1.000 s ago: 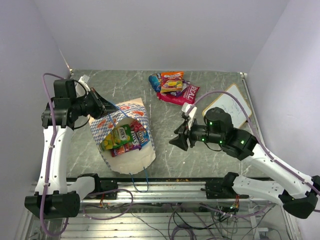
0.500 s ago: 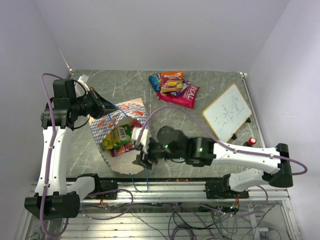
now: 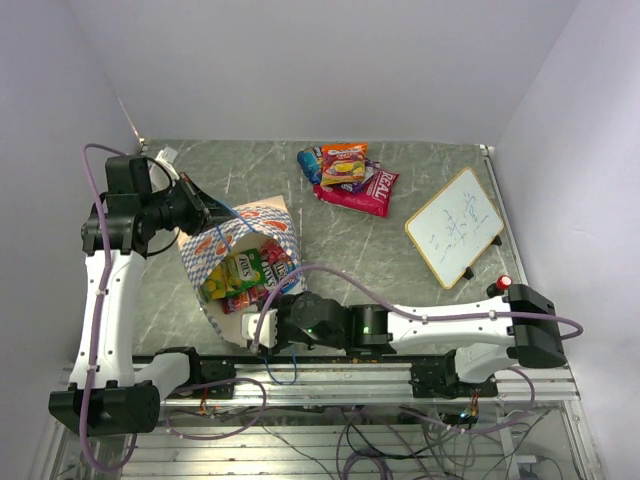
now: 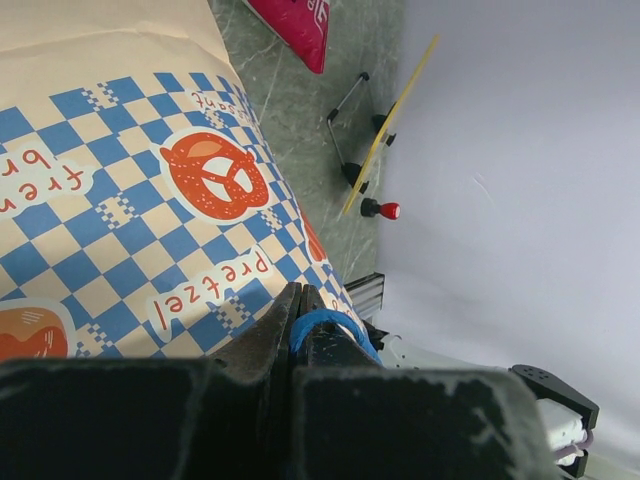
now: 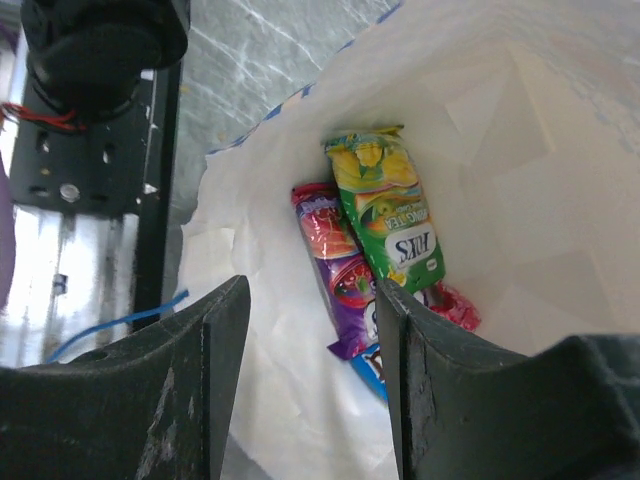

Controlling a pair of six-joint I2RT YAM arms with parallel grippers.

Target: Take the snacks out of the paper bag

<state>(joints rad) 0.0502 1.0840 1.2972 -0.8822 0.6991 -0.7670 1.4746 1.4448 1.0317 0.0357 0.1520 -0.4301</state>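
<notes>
While the right gripper (image 3: 262, 335) sits at the near mouth of the paper bag (image 3: 215, 243) in the top view, the chief hazard is judged to be the bag itself. It lies tipped on the desk (image 3: 400, 275), and a thrust inward could shove it or crumple the near lip over the contents. The left gripper (image 3: 205, 213) holds the far upper edge. Packets show inside the opening, a green packet (image 3: 243, 270) uppermost. A snack pile (image 3: 347, 175) lies well apart, near the far edge, with a whiteboard (image 3: 455, 225) to the right.

Left wrist view: the jaws of the left gripper (image 4: 298, 300) are pressed together on the blue cord (image 4: 325, 322) at the bag's checkered wall (image 4: 150, 150). Only a thin cord is pinched. If the bag is pushed hard, that cord could slip or tear, and the mouth would sag.

Right wrist view: the jaws of the right gripper (image 5: 305, 400) stand apart and hold nothing. The green packet (image 5: 385, 205) lies ahead of them, deeper in the bag and slightly right of centre. It rests partly on a purple packet (image 5: 340, 275), which lies nearer the gap. Neither touches the jaws. The packets overlap, so a closing grip may catch two at once, or pinch the paper lining (image 5: 520, 150) beneath them.
</notes>
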